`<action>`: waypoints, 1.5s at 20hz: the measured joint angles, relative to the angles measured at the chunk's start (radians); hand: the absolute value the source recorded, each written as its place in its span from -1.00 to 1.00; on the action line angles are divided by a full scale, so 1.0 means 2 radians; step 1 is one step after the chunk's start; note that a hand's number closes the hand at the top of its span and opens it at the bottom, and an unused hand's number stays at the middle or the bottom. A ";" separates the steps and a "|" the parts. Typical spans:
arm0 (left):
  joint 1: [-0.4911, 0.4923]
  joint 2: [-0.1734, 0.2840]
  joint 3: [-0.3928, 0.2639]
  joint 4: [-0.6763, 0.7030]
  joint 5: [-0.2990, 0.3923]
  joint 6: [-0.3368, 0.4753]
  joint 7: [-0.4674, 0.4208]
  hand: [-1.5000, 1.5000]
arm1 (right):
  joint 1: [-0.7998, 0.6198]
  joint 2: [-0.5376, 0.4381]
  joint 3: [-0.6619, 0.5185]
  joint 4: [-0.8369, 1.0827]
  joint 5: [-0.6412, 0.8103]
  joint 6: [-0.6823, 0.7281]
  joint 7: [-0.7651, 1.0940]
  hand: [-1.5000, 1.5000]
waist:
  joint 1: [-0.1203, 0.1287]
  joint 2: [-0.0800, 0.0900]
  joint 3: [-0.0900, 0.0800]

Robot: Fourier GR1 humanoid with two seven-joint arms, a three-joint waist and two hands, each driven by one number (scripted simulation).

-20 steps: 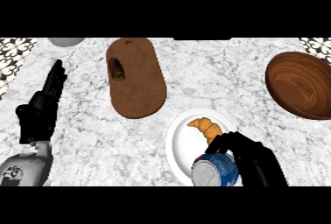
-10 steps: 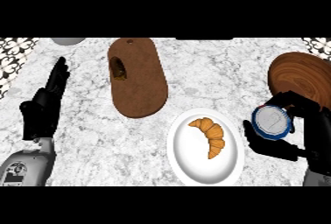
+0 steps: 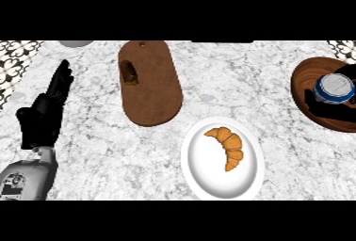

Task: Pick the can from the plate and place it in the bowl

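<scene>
Right now — right hand [image 3: 321, 109]: at the view's right edge, black fingers curled round the can [image 3: 335, 88], only partly in view.
Can: blue-sided with a pale top, upright in that hand, over the bowl [image 3: 310, 80]; whether it touches the bowl's floor, I cannot tell.
Bowl: dark wood, under and around the right hand, cut by the frame edge.
Plate [image 3: 201, 169]: white, well to the left of the right hand and nearer the robot, carrying only a croissant [image 3: 228, 145].
Left hand [image 3: 43, 113]: at the left edge, fingers straight and pointing up, resting, holding nothing.
Cutting board [image 3: 149, 82]: brown, between the two hands, up from the plate.
</scene>
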 measured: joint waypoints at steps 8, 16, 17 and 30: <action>-0.009 -0.007 -0.006 -0.004 -0.010 0.002 0.007 0.00 | -0.068 -0.066 -0.037 0.231 0.060 -0.097 -0.118 1.00 | 0.007 0.003 0.001; -0.022 -0.013 -0.009 0.002 -0.011 0.000 0.009 0.00 | -0.161 -0.110 -0.082 0.457 0.054 -0.135 -0.187 -1.00 | 0.019 0.008 0.002; -0.024 -0.011 -0.007 0.003 -0.010 -0.003 0.009 0.00 | -0.168 -0.111 -0.087 0.477 0.049 -0.129 -0.195 -1.00 | 0.020 0.008 0.002; -0.018 -0.019 -0.011 -0.005 -0.014 -0.002 0.007 0.00 | -0.217 -0.148 -0.165 0.609 -0.038 -0.044 -0.338 -1.00 | 0.023 0.009 0.003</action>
